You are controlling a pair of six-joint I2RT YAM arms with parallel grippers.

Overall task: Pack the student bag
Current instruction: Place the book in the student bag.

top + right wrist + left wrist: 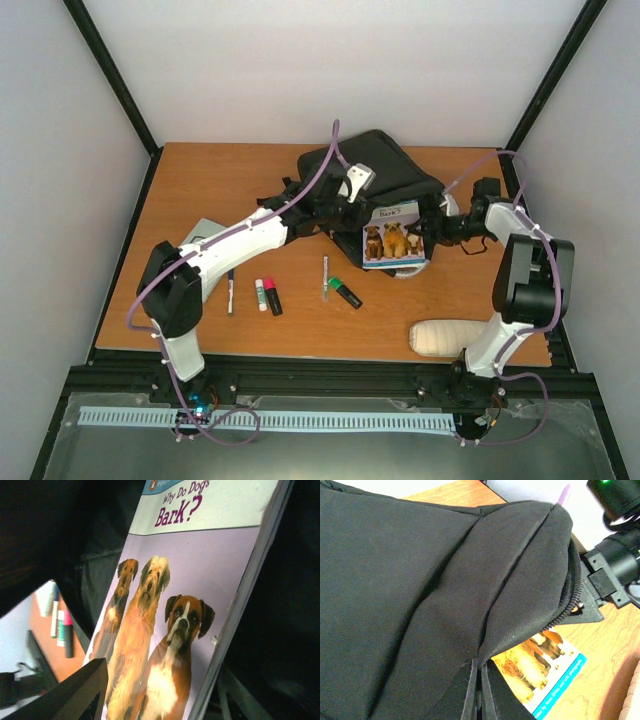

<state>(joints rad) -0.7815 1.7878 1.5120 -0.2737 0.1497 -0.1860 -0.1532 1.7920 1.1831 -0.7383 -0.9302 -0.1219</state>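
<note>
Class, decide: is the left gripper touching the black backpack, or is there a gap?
Touching. The left wrist view shows the left gripper shut on a fold of the black backpack, with the fabric puckering where it is pinched.

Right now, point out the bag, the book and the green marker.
bag (400, 170), top view, on its black fabric panel.
book (393, 240), top view, on the cover's dog picture.
green marker (345, 292), top view, on the middle of its barrel.
</note>
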